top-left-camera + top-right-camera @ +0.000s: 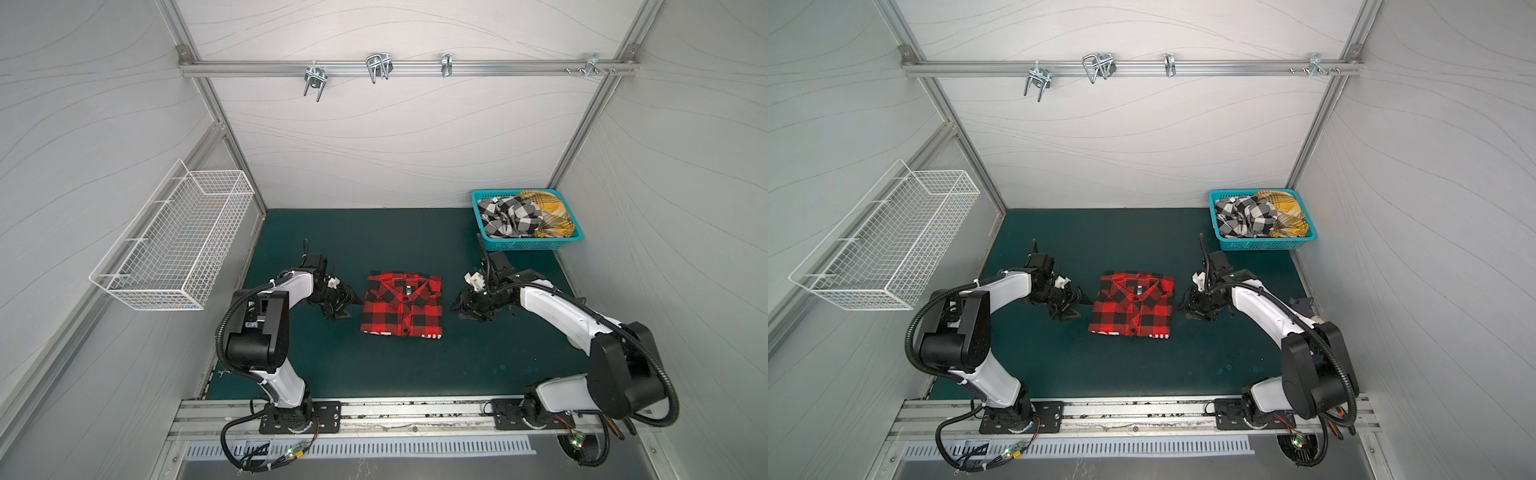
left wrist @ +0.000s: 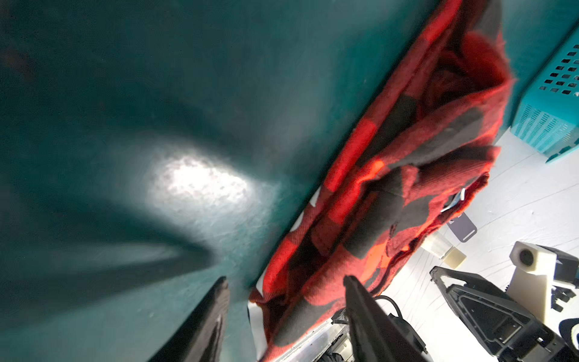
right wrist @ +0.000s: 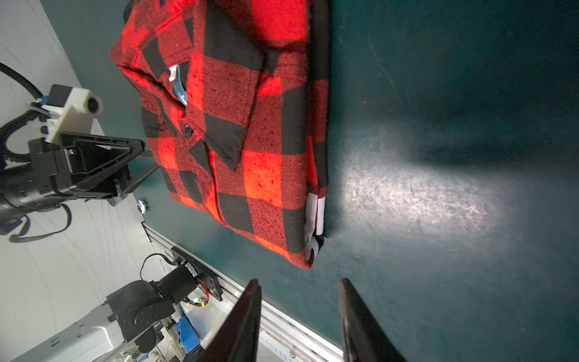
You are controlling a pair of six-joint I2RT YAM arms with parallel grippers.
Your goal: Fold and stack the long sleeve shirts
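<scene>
A red-and-black plaid long sleeve shirt (image 1: 401, 305) (image 1: 1131, 305) lies folded, collar up, in the middle of the green mat. My left gripper (image 1: 353, 308) (image 1: 1084, 309) sits low at its left edge, jaws open. In the left wrist view the shirt's (image 2: 391, 188) edge lies loose in the gap of the left gripper (image 2: 286, 279). My right gripper (image 1: 455, 312) (image 3: 299, 280) is open and empty, a short way off the shirt's (image 3: 250, 125) right edge. A black-and-white check shirt (image 1: 509, 216) and a mustard plaid shirt (image 1: 548, 212) lie crumpled in a teal basket (image 1: 528, 245).
The teal basket (image 1: 1262, 245) stands at the mat's back right corner. A white wire basket (image 1: 174, 241) hangs on the left wall. Metal hooks (image 1: 378, 66) hang from the rail on the back wall. An aluminium rail (image 1: 415, 409) carries both arm bases along the front.
</scene>
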